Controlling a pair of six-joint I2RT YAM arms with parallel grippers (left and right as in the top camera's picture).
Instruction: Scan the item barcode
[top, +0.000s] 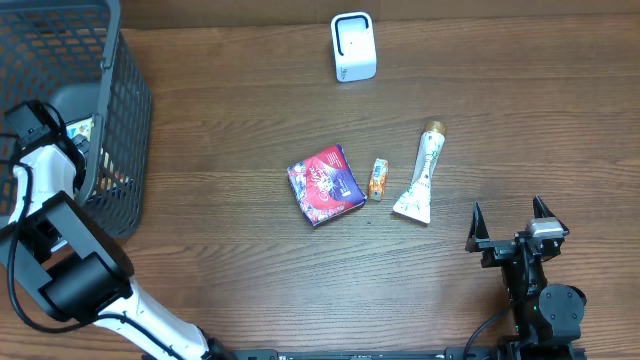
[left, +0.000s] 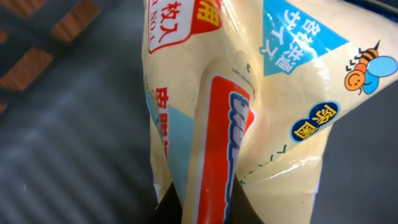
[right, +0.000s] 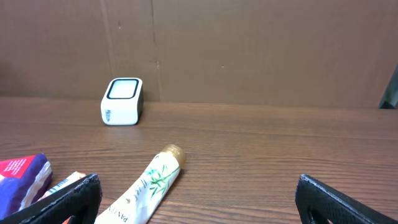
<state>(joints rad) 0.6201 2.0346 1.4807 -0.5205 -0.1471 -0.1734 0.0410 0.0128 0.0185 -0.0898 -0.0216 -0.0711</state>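
Observation:
My left gripper (top: 52, 132) reaches down into the dark plastic basket (top: 125, 110) at the far left. It is shut on a cream plastic packet (left: 292, 155) printed with a red band, blue panels and a cartoon bee. The packet fills the left wrist view, and its red fold is pinched between my dark fingers (left: 166, 210). The white barcode scanner (top: 353, 46) stands at the back centre of the table and shows in the right wrist view as the scanner (right: 121, 101). My right gripper (top: 513, 228) hovers open at the front right, holding nothing.
On the wooden table lie a red and purple packet (top: 325, 185), a small orange item (top: 378, 179) and a white tube with a gold cap (top: 422, 175). The tube (right: 149, 186) lies just ahead of my right gripper (right: 205, 205). A brown wall stands behind the scanner.

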